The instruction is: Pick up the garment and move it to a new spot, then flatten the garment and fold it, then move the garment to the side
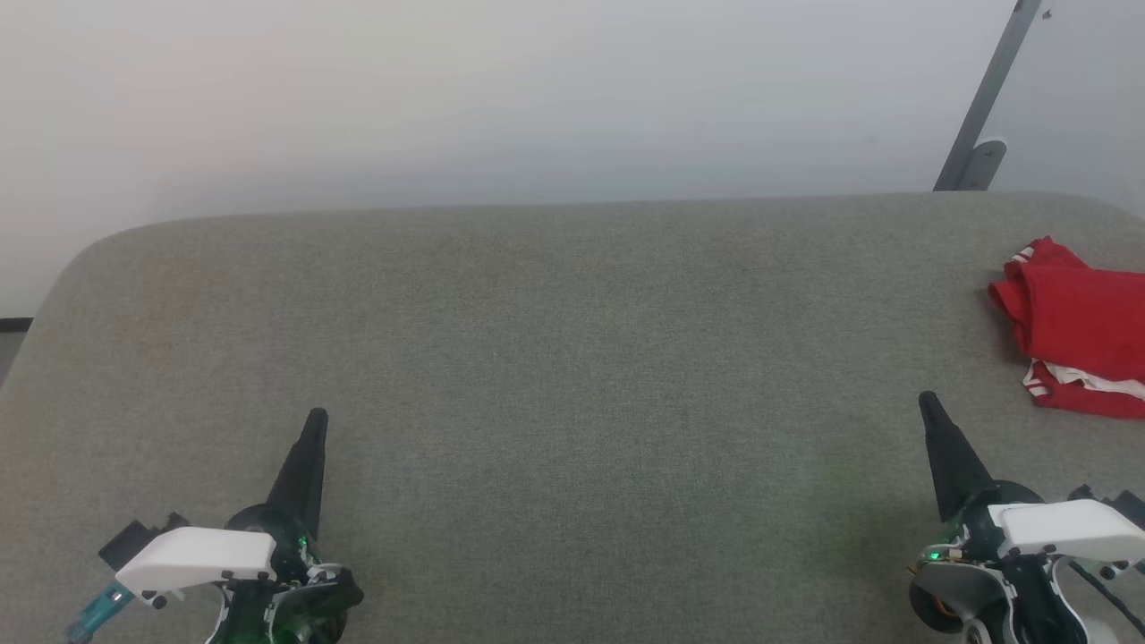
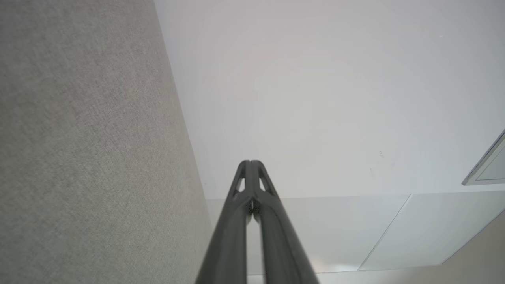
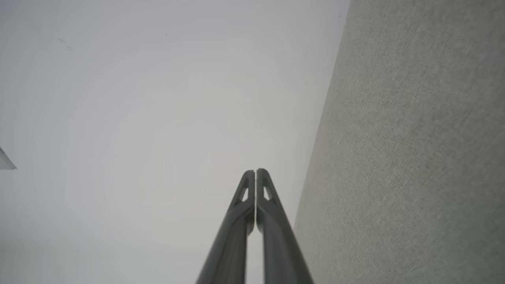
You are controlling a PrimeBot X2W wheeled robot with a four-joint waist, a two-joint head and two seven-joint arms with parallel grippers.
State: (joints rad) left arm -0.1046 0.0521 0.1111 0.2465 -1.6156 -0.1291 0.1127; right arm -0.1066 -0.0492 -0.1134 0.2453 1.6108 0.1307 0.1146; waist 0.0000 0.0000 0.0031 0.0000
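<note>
the garment point(image 1: 1073, 322) lies folded, long axis unclear; left hand point(image 1: 317, 417) and right hand point(image 1: 928, 399) pinched together.

I see the garment point(image 1: 1078, 326) on the table point(image 1: 572, 358), at its right edge. My left gripper point(image 1: 317, 416) sits over the table's near left and my right gripper point(image 1: 927, 398) over its near right, just before the garment. Behind the table's far right corner, a strut point(image 1: 988, 98) slants up against the wall point(image 1: 447, 89).

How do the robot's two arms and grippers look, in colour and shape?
The left gripper and the right gripper each have two long dark fingers tapering to a point, with triangular cut-outs near the tips. Each wrist is black under a white cover, with a green light. A teal part sticks out by the left wrist.
</note>
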